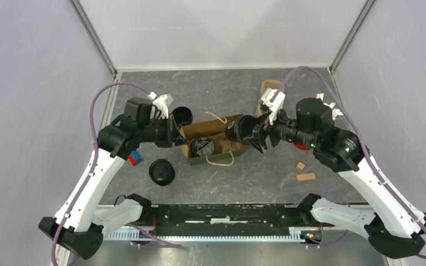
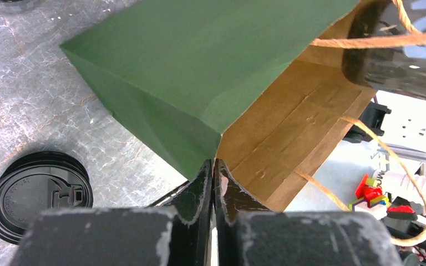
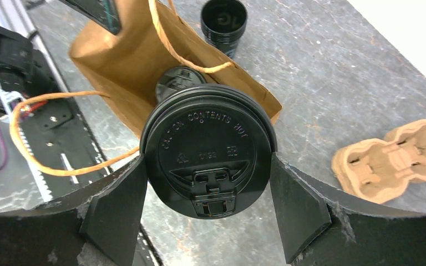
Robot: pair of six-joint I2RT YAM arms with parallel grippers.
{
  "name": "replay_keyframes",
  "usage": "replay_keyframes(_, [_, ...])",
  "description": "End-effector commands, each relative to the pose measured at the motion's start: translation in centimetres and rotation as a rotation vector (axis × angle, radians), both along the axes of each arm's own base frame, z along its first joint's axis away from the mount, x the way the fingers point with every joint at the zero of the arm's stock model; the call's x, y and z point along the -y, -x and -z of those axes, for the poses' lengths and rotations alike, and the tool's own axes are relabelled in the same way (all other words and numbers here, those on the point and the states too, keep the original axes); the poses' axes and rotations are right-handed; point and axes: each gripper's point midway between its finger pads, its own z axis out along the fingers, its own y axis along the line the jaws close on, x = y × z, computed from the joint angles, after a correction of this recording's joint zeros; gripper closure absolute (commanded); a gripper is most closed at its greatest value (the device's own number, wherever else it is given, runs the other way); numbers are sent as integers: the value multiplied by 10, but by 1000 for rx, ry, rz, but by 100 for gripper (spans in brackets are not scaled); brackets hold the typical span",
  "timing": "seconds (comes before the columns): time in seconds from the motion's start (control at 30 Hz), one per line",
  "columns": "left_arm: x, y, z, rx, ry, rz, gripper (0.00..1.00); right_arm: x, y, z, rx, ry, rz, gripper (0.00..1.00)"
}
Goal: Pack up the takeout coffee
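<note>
While my right claw has its fingers spread wide around a lidded black cup, gripping it by the sides, that cup hangs tipped over at the right end of the green paper bag, lid facing back toward the wrist and base pointing at the bag's mouth. A second cup sits lid-up inside the bag, toward its left half. My left claw is pinched shut on the bag's left rim and holds the mouth open. Outside, a stack of loose black lids lies on the table, near and left of the bag, and a third cup stands just beyond the bag's far left corner; I cannot tell whether it has a lid. The pulp carrier lies far right, well apart. I judge this to be the loading of one more cup. Next I need to bring the cup upright over the free right half, steer clear of the twine handle, lower it beside its neighbour, then let go.
</note>
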Motion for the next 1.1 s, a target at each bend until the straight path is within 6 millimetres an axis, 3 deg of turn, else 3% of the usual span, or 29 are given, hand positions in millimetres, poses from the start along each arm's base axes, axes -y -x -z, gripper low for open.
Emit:
replay_keyframes(0.0, [4,3,-16,103,34,66,92,-4,-13,4,125,107,-10,26])
replay_keyframes(0.23, [7,4,-17,111,44,94,90,-30,1,27,287,275,-125,24])
replay_keyframes(0.4, [11,6,-20,163,54,158,88,-54,2,24,364,348,-161,24])
replay_keyframes(0.5, [15,7,-21,206,68,207,87,-64,0,34,398,425,-194,24])
replay_keyframes(0.77, [18,10,-14,225,83,239,85,-73,-2,55,490,551,-244,23])
replay_keyframes(1.07, [16,11,-14,230,79,236,85,-84,0,21,532,513,-258,23])
